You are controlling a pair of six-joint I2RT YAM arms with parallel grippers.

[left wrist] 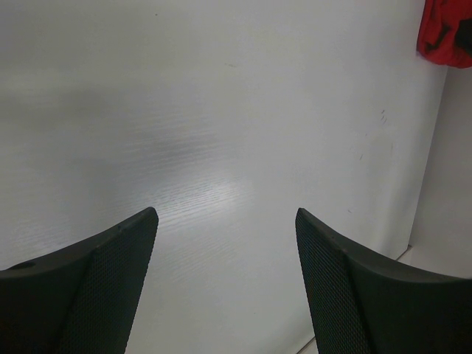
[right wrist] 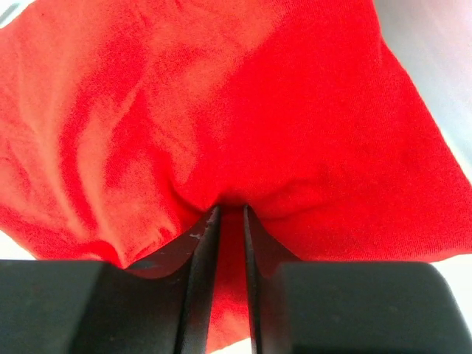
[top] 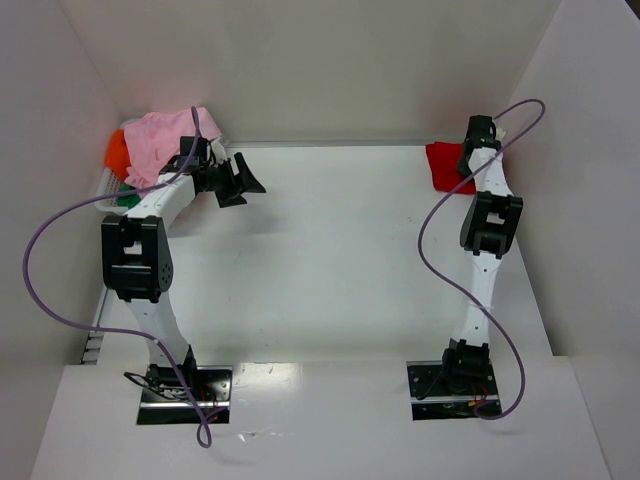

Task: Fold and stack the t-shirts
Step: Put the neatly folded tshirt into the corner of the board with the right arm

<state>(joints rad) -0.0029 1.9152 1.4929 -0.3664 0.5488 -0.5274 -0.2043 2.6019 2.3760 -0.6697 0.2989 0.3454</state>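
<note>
The bright red t-shirt (top: 443, 162) lies folded at the far right of the table; it fills the right wrist view (right wrist: 243, 103) and shows at the top right corner of the left wrist view (left wrist: 442, 33). My right gripper (right wrist: 231, 210) is shut on a fold of it. The light pink t-shirt (top: 165, 140) lies on a pile at the far left, with the orange one (top: 116, 150) and a bit of the green one (top: 128, 200) beside it. My left gripper (top: 240, 180) is open and empty just right of the pile, over bare table (left wrist: 225, 217).
The pile sits in a white basket (top: 108, 190) against the left wall. White walls close in the table on the left, back and right. Purple cables loop from both arms.
</note>
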